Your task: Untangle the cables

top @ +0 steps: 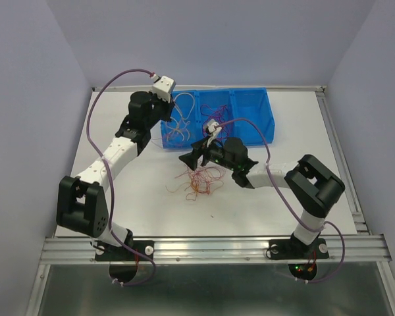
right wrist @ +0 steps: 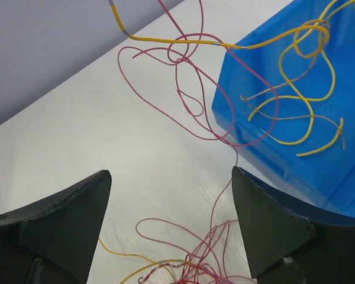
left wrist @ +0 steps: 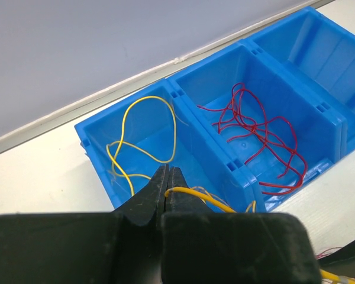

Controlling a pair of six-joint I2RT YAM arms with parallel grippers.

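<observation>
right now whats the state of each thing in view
left end effector, shut on a yellow cable above the blue bin
right end effector, open above the tangle
blue bin, upright
yellow cables, sorted in left compartment
red cables, sorted in middle compartment
tangle, red and orange cables knotted on table

Cables (top: pixel 199 182): thin curly wires, red, orange & yellow, in a messy tangle near the middle of the table (top: pixel 159 212), just in front of the blue bin (top: pixel 250 99). Yellow ones (left wrist: pixel 143 133) lie loose in bin's left box, dark red ones (left wrist: pixel 257 133) in mid box.
</observation>
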